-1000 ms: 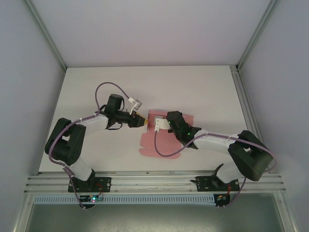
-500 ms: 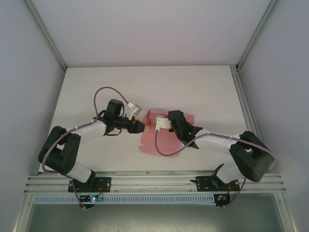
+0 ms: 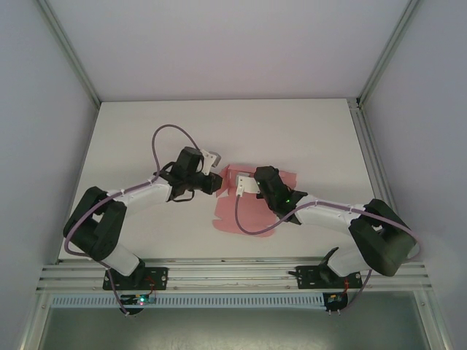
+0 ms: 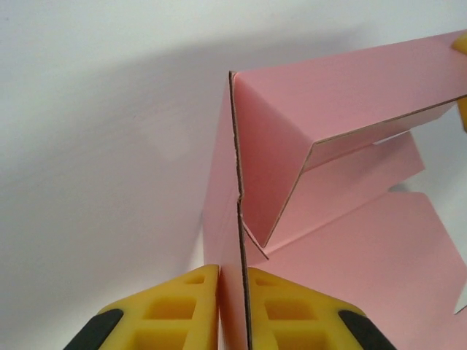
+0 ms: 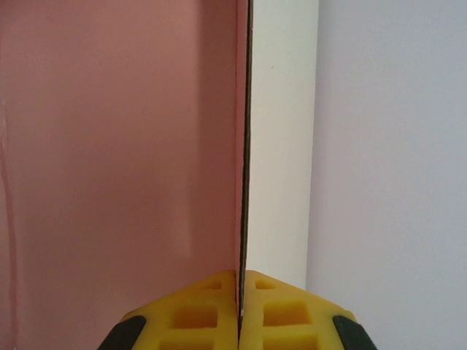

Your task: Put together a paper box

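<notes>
While both grippers pinch raised panels, the paper box (image 3: 255, 208) lies mid-table between them.
Left gripper (image 4: 233, 277) clamps its left wall edge-on; right gripper (image 5: 241, 281) clamps another upright panel.

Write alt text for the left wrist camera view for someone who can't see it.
The yellow-tipped left claw pinches an upright panel of the half-folded pink paper box. Some walls stand raised, and the rest lies flat on the white table.
</notes>
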Available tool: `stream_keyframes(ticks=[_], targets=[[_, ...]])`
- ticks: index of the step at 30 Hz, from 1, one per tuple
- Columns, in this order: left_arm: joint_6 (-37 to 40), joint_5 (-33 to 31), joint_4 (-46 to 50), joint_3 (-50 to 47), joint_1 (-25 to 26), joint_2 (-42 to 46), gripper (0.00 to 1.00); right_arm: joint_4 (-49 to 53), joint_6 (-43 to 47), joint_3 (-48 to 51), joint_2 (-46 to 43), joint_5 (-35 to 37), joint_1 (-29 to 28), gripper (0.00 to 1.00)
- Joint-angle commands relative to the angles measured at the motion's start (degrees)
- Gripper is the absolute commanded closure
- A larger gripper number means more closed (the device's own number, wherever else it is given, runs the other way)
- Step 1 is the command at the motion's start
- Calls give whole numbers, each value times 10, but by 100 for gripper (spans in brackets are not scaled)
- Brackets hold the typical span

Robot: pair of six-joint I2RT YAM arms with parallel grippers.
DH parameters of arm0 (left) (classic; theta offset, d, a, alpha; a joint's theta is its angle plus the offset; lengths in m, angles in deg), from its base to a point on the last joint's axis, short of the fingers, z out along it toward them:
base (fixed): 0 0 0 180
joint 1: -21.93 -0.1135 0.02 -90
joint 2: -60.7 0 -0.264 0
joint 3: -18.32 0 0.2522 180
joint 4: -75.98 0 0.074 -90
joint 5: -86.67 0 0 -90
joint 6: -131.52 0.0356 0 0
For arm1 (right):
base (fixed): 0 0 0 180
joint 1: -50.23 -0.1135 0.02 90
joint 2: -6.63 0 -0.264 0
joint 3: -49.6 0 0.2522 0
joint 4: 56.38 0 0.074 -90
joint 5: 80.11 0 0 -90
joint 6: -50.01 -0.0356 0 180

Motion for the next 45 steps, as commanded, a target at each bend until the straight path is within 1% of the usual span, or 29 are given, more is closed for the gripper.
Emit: stream_keyframes(ticks=[1,2,4,5,7,8,9,10,12,14,16,17,19,22,25,27,33,37,40,42,45], targets=[[-46,-95,58,-1,32,9,89,15,-14,-1,-8,7,-6,100],[-61,-112,57,2,39,6,95,14,-16,-2,-8,6,-7,100],[-91,-146,81,25,48,-2,98,17,-19,-4,-7,12,-10,100],[-116,-188,108,44,53,-7,98,16,-19,-4,-7,21,-12,100],[-146,-248,157,80,66,-17,99,21,-23,-7,-9,33,-17,100],[-157,-268,170,96,75,-22,98,26,-28,-9,-11,32,-20,100],[-155,-268,172,106,84,-27,98,29,-33,-10,-12,31,-23,100],[-164,-281,179,119,92,-32,99,32,-37,-11,-12,30,-25,100],[-192,-334,222,159,112,-54,100,33,-46,-13,-10,32,-30,100],[-220,-415,282,205,133,-83,100,32,-55,-14,-7,42,-34,100],[-238,-472,328,239,147,-112,100,36,-64,-14,-6,40,-36,100],[-252,-490,347,253,150,-124,100,34,-69,-14,-7,40,-36,100],[-283,-507,372,269,152,-144,100,39,-75,-18,-8,42,-36,100],[-334,-526,384,271,152,-153,100,45,-82,-23,-10,50,-35,100],[-371,-536,379,263,152,-144,100,46,-94,-27,-11,49,-34,100],[-390,-530,360,250,152,-137,100,47,-103,-29,-10,47,-33,100],[-345,-477,317,249,153,-143,100,54,-109,-31,-2,33,-26,100],[-298,-425,263,206,146,-107,84,64,-99,-24,0,9,-18,100],[-267,-387,229,153,133,-55,66,41,-69,-9,5,7,-15,100],[-246,-373,219,124,124,-13,63,18,-58,0,10,6,-11,100],[-205,-335,200,91,115,54,45,7,-56,5,14,-11,-2,100]])
